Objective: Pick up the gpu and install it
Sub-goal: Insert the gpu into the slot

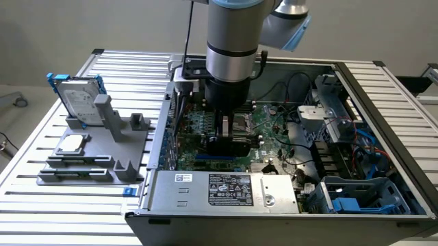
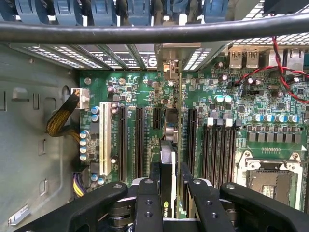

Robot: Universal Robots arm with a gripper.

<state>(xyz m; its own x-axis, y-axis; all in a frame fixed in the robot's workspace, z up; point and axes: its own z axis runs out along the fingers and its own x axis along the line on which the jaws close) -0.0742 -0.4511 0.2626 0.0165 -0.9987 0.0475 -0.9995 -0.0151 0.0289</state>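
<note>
Tool [image 2: 169,176] clamps the gpu [image 2: 167,145], card seen edge-on, fingers [image 2: 154,176] pressing each face. Card stands upright over the green motherboard [image 2: 145,94], between black expansion slots [image 2: 139,140] and the memory slots [image 2: 217,150]. White slot [image 2: 104,130] sits near the yellow cable bundle [image 2: 60,121]. CPU socket [image 2: 270,179] is beyond the memory slots. Thick black cable [image 2: 145,31] crosses overhead.

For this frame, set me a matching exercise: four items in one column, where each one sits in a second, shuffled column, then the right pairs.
1. gpu
2. hard drive with blue frame
3. CPU
4. power supply

A. lying flat on the grey holder
B. inside the case, along the wall nearest the exterior camera
C. clamped in the gripper, edge-on over the motherboard
D. standing upright on the grey holder

Pairs: 1-C, 2-D, 3-A, 4-B
</note>
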